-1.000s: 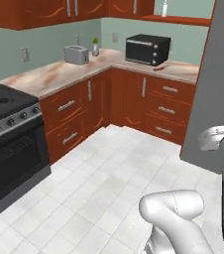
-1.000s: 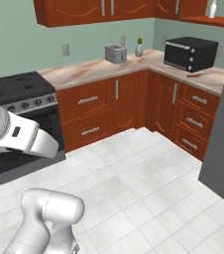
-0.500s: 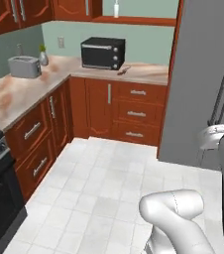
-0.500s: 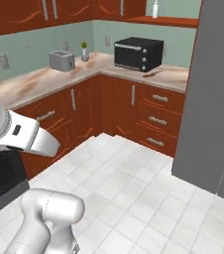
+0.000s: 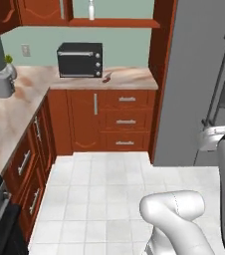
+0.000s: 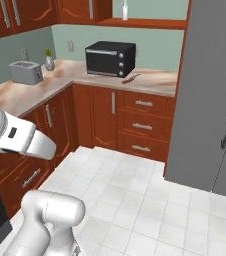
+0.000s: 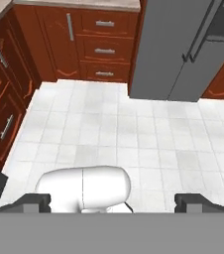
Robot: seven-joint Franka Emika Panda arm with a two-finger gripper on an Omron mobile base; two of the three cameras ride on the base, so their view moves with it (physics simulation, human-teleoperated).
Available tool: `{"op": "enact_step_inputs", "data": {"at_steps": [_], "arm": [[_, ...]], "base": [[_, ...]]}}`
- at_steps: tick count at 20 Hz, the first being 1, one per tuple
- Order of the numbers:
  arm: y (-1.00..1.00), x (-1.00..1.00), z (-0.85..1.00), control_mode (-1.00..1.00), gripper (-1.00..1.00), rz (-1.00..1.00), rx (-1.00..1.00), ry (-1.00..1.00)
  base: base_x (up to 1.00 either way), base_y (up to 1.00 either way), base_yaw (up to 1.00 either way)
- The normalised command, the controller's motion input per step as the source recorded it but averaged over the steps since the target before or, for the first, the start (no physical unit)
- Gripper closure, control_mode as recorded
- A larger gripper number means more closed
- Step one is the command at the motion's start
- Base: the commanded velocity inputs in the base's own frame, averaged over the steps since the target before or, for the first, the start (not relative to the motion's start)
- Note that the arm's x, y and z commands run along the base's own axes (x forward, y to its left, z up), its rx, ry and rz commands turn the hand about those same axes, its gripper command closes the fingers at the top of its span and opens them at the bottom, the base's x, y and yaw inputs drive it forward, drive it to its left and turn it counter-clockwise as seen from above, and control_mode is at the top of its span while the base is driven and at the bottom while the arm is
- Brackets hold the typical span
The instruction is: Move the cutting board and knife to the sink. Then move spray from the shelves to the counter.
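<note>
Down over the floor tiles my gripper [image 7: 112,201] hangs wide open and empty, well apart from the knife [image 6: 131,77] lying just right of the black oven [image 6: 110,58], light, stiff, best pinched across its wooden handle, I judge.

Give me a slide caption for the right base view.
Knife beside black oven on the counter; spray on the shelves above.

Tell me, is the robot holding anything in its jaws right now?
No, nothing is held. In the hand view the gripper has its jaws wide apart, with just white floor tiles beyond them. The knife lies on the counter by the black oven.
</note>
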Motion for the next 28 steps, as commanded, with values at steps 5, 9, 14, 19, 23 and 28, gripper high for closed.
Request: {"op": "enact_step_inputs", "data": {"at_steps": [5, 9, 14, 19, 23, 28], "arm": [[0.00, 0.00, 0.00, 1.00, -1.00, 0.00, 0.00, 0.00], [0.00, 0.00, 0.00, 1.00, -1.00, 0.00, 0.00, 0.00], [0.00, 0.00, 0.00, 1.00, -1.00, 0.00, 0.00, 0.00], [0.00, 0.00, 0.00, 1.00, -1.00, 0.00, 0.00, 0.00], [0.00, 0.00, 0.00, 1.00, -1.00, 0.00, 0.00, 0.00], [0.00, 0.00, 0.00, 1.00, -1.00, 0.00, 0.00, 0.00]], "base": [[0.88, 0.62, -0.09], [0.94, 0.23, -0.06], [1.00, 0.07, -0.12], [0.95, 0.30, -0.14], [0.84, 0.20, -0.13], [0.80, 0.12, -0.10]]}}
